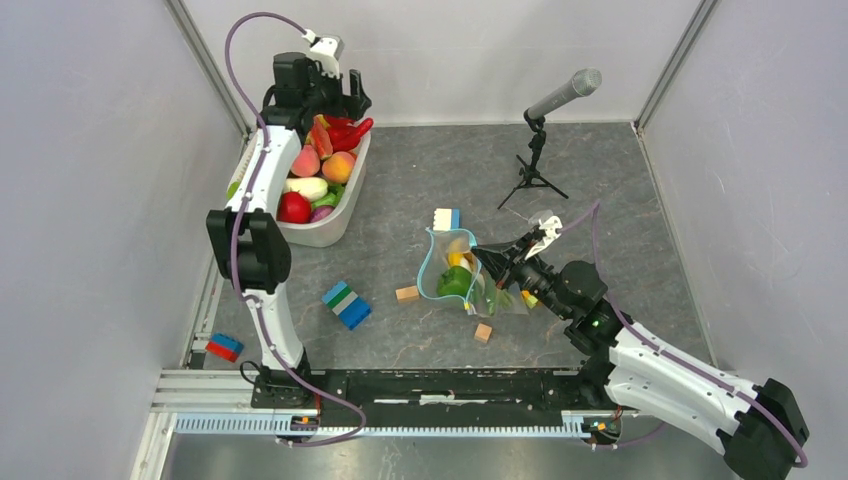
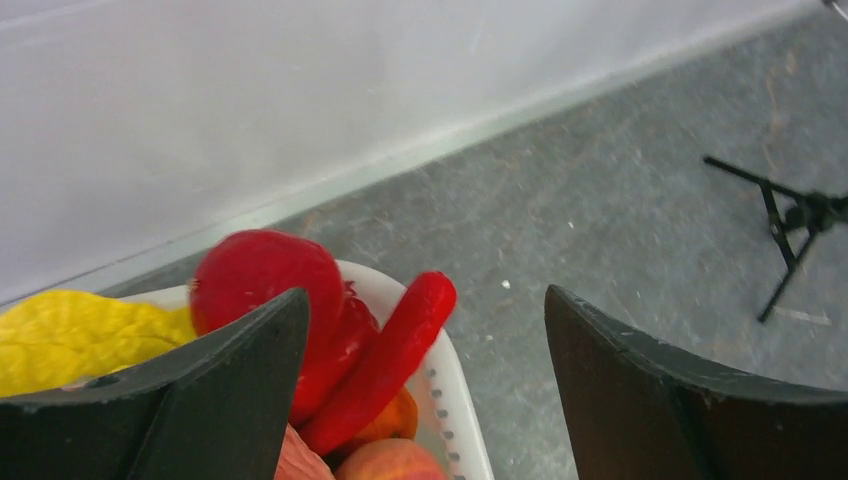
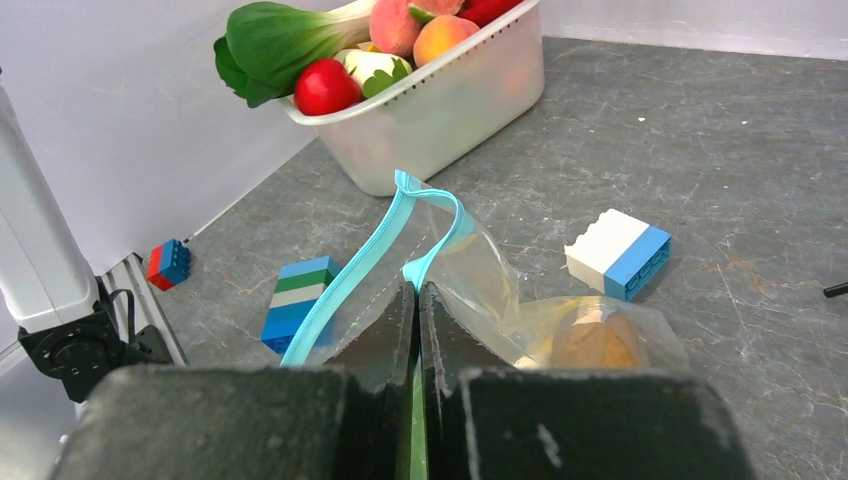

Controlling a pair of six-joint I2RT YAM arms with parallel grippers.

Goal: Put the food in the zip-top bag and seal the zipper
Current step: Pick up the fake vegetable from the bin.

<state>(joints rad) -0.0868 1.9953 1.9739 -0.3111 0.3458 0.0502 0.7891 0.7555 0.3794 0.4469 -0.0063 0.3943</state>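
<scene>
Two-finger right pincer [image 3: 417, 300] tight on zip-top bag [image 3: 478, 262]

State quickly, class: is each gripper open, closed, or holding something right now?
Left gripper: open, holding nothing.
Right gripper: closed on the zip-top bag.

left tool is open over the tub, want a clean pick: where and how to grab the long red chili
Take the long red chili across its slim middle, coming down from above with the left tool, fingers straddling its length. It lies slanted on top of the other food, tip poking past the rim of the white tub, so its sides look free.
</scene>
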